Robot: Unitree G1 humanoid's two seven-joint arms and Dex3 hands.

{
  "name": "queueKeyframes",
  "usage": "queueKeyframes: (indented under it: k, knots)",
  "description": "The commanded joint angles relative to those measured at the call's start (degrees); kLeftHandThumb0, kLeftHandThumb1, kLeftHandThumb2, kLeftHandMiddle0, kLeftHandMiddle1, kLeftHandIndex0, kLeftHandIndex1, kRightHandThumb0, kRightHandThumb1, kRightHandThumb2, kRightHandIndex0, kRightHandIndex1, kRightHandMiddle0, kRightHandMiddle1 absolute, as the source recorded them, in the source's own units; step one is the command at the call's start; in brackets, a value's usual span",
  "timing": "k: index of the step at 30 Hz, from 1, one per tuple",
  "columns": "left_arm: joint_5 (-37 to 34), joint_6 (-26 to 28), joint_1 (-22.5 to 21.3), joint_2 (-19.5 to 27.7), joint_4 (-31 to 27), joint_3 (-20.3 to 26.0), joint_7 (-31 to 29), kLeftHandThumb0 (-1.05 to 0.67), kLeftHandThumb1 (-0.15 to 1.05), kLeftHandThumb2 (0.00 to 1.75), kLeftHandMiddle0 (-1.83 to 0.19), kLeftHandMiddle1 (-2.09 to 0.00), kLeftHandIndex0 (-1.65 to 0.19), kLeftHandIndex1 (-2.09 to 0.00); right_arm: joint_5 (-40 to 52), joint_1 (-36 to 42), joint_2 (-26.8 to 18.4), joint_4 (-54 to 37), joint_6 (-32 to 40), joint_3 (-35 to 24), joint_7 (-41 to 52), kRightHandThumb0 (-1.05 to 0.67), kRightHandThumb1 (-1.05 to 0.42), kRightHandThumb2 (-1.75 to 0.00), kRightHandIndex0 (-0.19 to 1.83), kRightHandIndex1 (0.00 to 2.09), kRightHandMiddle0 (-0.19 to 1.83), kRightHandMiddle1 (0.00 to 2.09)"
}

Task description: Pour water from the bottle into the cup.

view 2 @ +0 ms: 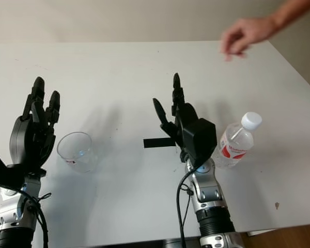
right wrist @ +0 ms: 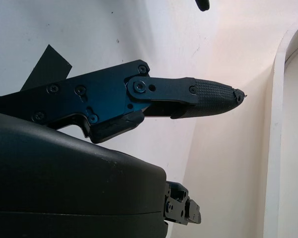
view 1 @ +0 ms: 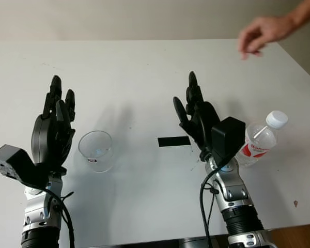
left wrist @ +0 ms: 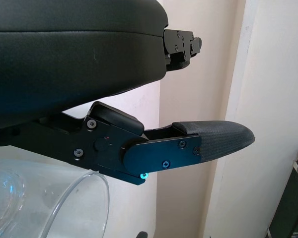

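Right robot hand [view 1: 196, 116] raised, open, empty; bottle [view 1: 259, 139] standing upright just beside it on the surface [view 1: 144, 67], uncapping not yet done. Left robot hand [view 1: 54, 126] open beside cup [view 1: 96, 150]. Risk judged: bottle tipping over when nudged; person's hand [view 1: 261, 33] nearby.

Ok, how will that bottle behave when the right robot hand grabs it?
The bottle looks like thin clear plastic, so it may dent under squeeze. It stands upright, so a nudge could probably tip it over. The right robot hand is open beside it; the left robot hand is open by the cup.
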Motion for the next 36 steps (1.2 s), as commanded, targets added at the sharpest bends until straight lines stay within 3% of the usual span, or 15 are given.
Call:
queueKeyframes:
  k: [1,15,22,30,36]
  knots:
    - [0.14,-0.25,0.46,0.04,-0.29,0.08,-0.06,-0.84,1.05,0.59,0.00,0.00,0.05,0.00,0.07,0.30,0.07,-0.12,-0.31,-0.22,-0.02,-0.76,-1.05,-0.43,-0.19,0.00,-0.19,0.00]
    - [0.12,-0.58,0.17,-0.10,0.22,0.05,-0.22,-0.85,1.05,0.56,0.02,0.00,0.07,0.00,0.13,0.57,-0.33,-0.75,-0.59,-0.16,0.70,-0.78,-1.05,-0.42,-0.19,0.00,-0.19,0.00]
    - [0.28,-0.93,0.21,-0.19,0.24,-0.17,-0.17,-0.85,1.05,0.58,0.01,0.00,0.06,0.00,4.32,2.75,-2.10,-9.54,0.53,-0.29,7.32,-0.80,-1.05,-0.38,-0.19,0.00,-0.19,0.00]
    - [0.43,-1.44,-0.20,-0.75,1.00,-0.44,0.11,-0.85,1.05,0.58,0.01,0.00,0.05,0.00,18.54,3.39,-12.62,-28.50,7.54,-5.18,22.41,-0.87,-1.05,-0.19,-0.19,0.00,-0.19,0.00]
    - [0.39,-1.98,-0.53,-1.42,1.96,-0.64,0.10,-0.85,1.05,0.59,0.01,0.00,0.05,0.00,30.49,1.99,-20.88,-36.59,15.80,-12.04,28.66,-0.84,-1.01,-0.07,-0.19,0.00,-0.17,0.02]
